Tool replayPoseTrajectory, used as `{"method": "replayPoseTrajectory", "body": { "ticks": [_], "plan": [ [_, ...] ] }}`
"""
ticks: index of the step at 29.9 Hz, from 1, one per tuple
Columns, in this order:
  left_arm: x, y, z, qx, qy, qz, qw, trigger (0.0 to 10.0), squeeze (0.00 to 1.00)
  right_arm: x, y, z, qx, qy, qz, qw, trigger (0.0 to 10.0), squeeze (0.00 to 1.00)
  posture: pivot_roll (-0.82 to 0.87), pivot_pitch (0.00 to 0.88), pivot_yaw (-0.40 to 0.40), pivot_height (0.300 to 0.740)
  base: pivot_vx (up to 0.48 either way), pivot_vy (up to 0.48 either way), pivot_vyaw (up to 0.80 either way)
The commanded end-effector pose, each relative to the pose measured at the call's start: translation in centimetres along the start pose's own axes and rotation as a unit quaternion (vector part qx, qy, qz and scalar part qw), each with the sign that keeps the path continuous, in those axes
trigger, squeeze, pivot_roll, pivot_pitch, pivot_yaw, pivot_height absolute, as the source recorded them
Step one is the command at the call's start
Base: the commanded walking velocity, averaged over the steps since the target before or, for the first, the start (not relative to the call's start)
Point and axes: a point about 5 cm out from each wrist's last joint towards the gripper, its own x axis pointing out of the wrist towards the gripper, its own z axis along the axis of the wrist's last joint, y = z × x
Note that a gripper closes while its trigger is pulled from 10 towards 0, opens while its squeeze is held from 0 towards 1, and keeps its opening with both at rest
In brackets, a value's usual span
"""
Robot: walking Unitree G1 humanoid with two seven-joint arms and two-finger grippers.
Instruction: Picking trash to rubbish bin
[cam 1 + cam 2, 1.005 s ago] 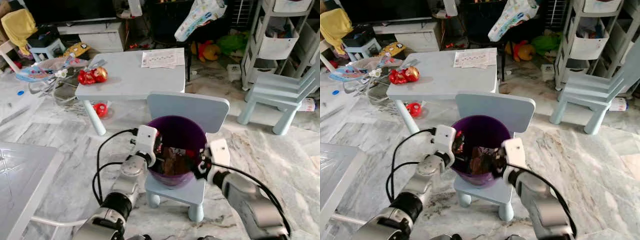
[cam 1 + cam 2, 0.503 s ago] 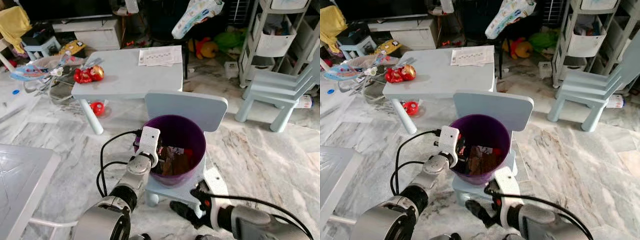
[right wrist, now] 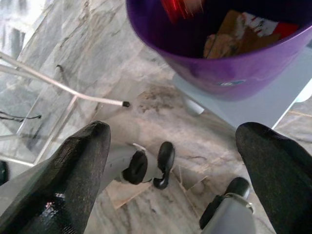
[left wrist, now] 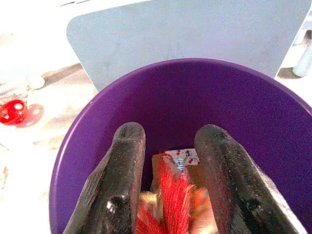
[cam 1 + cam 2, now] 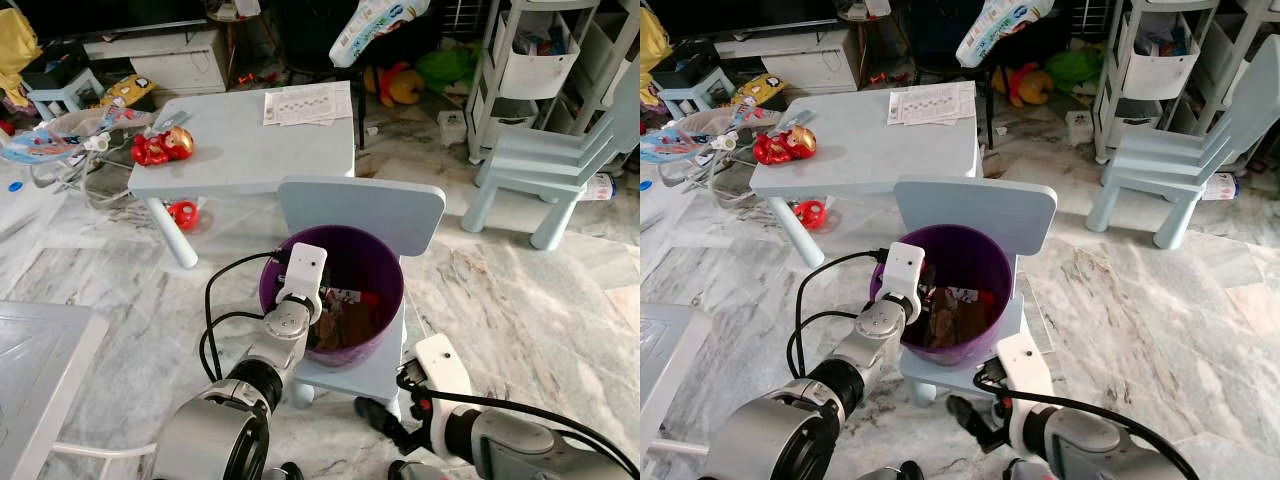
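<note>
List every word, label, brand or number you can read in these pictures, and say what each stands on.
No text can be read.
Printed sheet on the small table: rows of print, too small to read.
White and blue package at the back: markings too blurred.
Wrappers in the purple bin, where the left gripper reaches: print too small.
Bottle on the floor: label unreadable.

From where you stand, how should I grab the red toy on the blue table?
Come down from above on the red toy and close across its narrow middle. It lies flat near the left edge of the light blue table, with bare tabletop around it, so the top is open; a sideways approach would likely push it along.
</note>
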Motion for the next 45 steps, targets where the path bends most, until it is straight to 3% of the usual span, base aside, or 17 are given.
{"method": "replayPoseTrajectory", "body": {
  "ticks": [1,8,14,17,18,22,24,25,30,40,42,43,44,45],
  "plan": [
    [0.0,0.2,-0.1,0.006,0.005,0.003,1.000,10.0,1.00,-0.1,0.1,0.4,-0.006,-0.011,-0.003,1.000,10.0,1.00,-0.35,0.162,0.126,0.740,0.000,0.000,0.00],
    [0.1,0.3,0.2,-0.002,0.002,0.005,1.000,10.0,1.00,0.1,0.3,0.7,-0.016,-0.015,-0.004,1.000,10.0,1.00,-0.35,0.153,0.125,0.740,0.000,0.000,0.00],
    [0.5,1.0,1.9,-0.025,-0.034,-0.002,0.999,10.0,1.00,0.6,0.3,1.2,-0.028,-0.023,-0.002,0.999,10.0,1.00,-0.32,0.143,0.115,0.740,0.000,0.000,0.00],
    [0.5,3.8,2.8,-0.019,-0.068,0.032,0.997,10.0,1.00,1.6,0.1,1.9,-0.043,-0.036,0.001,0.998,10.0,1.00,-0.26,0.127,0.106,0.740,0.000,0.000,0.00],
    [0.5,3.8,2.8,-0.019,-0.068,0.032,0.997,10.0,1.00,1.6,0.1,1.9,-0.043,-0.036,0.001,0.998,10.0,1.00,-0.26,0.127,0.106,0.740,0.000,0.000,0.00],
    [-0.6,8.9,3.5,-0.014,-0.125,0.089,0.988,10.0,1.00,3.2,-0.6,3.6,-0.069,-0.069,-0.024,0.995,10.0,1.00,-0.18,0.106,0.090,0.740,0.000,0.000,0.00],
    [-0.9,9.7,3.7,-0.007,-0.142,0.094,0.985,10.0,1.00,3.5,-0.9,4.1,-0.074,-0.084,-0.038,0.993,10.0,1.00,-0.17,0.102,0.087,0.740,0.000,0.000,0.00],
    [-1.3,10.4,4.0,-0.001,-0.164,0.096,0.982,10.0,1.00,3.9,-1.5,5.1,-0.082,-0.116,-0.065,0.988,10.0,1.00,-0.15,0.094,0.083,0.740,0.000,0.000,0.00],
    [-2.9,12.3,4.1,0.013,-0.209,0.133,0.969,10.0,1.00,4.6,-2.6,8.0,-0.123,-0.195,-0.122,0.965,10.0,1.00,-0.11,0.070,0.069,0.740,0.000,0.000,0.00],
    [-5.2,13.0,3.4,0.017,-0.242,0.163,0.956,10.0,1.00,5.3,-3.8,10.3,-0.122,-0.251,-0.137,0.950,10.0,0.99,-0.08,0.048,0.053,0.740,0.000,0.000,0.00],
    [-5.9,13.5,3.0,0.016,-0.239,0.188,0.953,10.0,1.00,5.3,-4.2,10.9,-0.113,-0.265,-0.142,0.947,10.0,0.80,-0.07,0.041,0.041,0.740,0.000,0.000,0.00],
    [-6.2,13.7,3.0,0.017,-0.238,0.193,0.952,10.0,0.79,5.4,-4.2,11.1,-0.106,-0.270,-0.139,0.947,10.0,0.66,-0.07,0.040,0.040,0.740,0.000,0.000,0.00],
    [-6.4,14.0,3.0,0.019,-0.236,0.199,0.951,10.0,0.00,5.5,-4.2,11.3,-0.106,-0.277,-0.137,0.945,10.0,0.18,-0.06,0.041,0.036,0.740,0.000,0.000,0.00],
    [-6.6,14.2,3.0,0.019,-0.235,0.203,0.950,10.0,0.00,5.5,-4.1,11.5,-0.109,-0.283,-0.137,0.943,10.0,0.00,-0.06,0.041,0.036,0.740,0.000,0.000,0.00]
  ]
}}
